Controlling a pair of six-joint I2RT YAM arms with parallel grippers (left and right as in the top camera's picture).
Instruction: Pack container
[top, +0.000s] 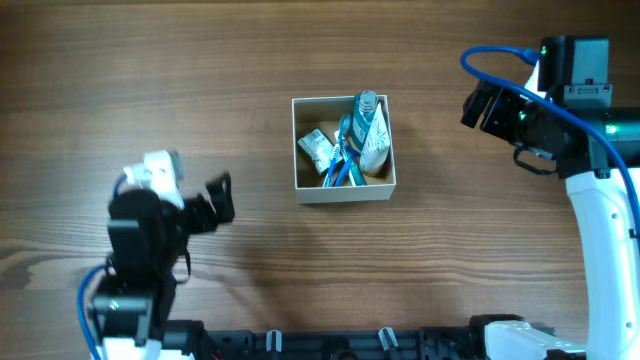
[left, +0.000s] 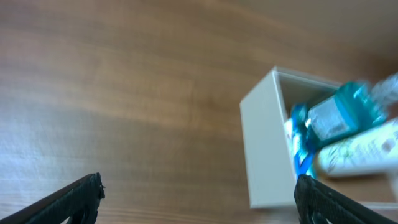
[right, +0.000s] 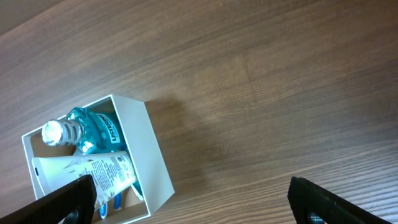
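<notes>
The container (top: 343, 191) is a square white-walled cardboard box in the middle of the table. It holds a teal mouthwash bottle (top: 366, 105), a white tube (top: 376, 140), blue toothbrushes (top: 343, 160) and a small green-and-white packet (top: 315, 146). My left gripper (top: 222, 197) is open and empty, left of the box and apart from it; its wrist view shows the box wall (left: 264, 143). My right gripper (top: 478, 106) is open and empty, right of the box; its wrist view shows the box (right: 152, 168) with bottle (right: 90, 127) and tube (right: 87, 174).
The wooden table (top: 200, 90) surrounds the box. Both arm bases stand near the front edge, the left one (top: 130, 300) and the right one (top: 605, 270).
</notes>
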